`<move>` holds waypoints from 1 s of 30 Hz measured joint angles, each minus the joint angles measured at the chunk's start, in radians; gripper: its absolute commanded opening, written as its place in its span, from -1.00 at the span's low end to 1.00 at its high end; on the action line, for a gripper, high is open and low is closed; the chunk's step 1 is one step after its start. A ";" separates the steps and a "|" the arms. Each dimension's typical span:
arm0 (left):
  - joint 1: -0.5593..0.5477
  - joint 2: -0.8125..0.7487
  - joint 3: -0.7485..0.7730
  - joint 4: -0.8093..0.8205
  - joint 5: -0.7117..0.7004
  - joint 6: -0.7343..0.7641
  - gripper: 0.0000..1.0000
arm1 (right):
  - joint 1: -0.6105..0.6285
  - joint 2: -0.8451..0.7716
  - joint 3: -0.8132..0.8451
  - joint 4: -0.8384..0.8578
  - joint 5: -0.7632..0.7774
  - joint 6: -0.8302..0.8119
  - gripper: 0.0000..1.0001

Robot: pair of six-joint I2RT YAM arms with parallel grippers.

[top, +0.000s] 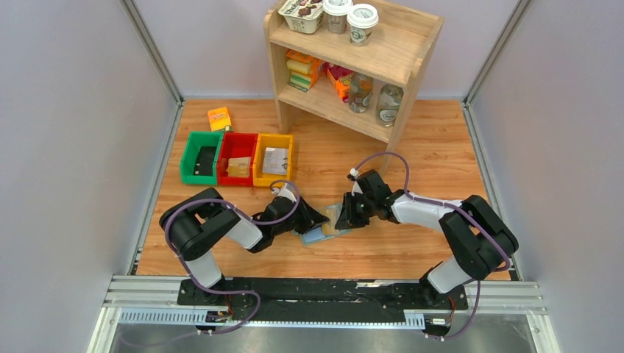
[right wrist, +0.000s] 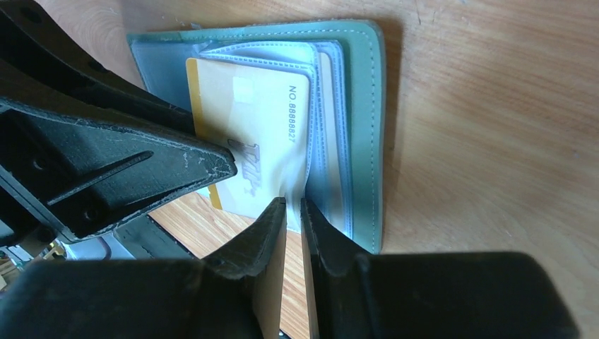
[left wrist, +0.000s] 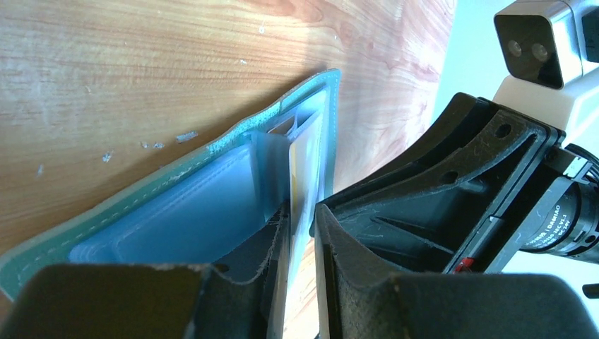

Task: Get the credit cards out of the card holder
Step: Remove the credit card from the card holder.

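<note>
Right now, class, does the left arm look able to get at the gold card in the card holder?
Likely yes: the gold card juts from the card holder, and the left gripper is partly open around its edge with nothing between.

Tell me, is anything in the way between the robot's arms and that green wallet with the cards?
Nothing visible does. The left end effector is partly open around the gold card, and the right end effector pinches a pocket edge of the card holder. The bins and shelf stand farther back.
</note>
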 measured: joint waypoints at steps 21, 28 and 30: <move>-0.008 -0.099 -0.080 0.005 -0.002 -0.009 -0.76 | -0.035 0.037 -0.004 0.026 -0.048 0.076 -0.74; -0.008 -0.164 -0.082 -0.084 -0.006 -0.008 -0.79 | -0.041 0.048 -0.004 0.035 -0.065 0.089 -0.90; -0.008 -0.176 -0.082 -0.107 -0.006 -0.008 -0.84 | -0.042 0.049 -0.004 0.036 -0.066 0.092 -0.93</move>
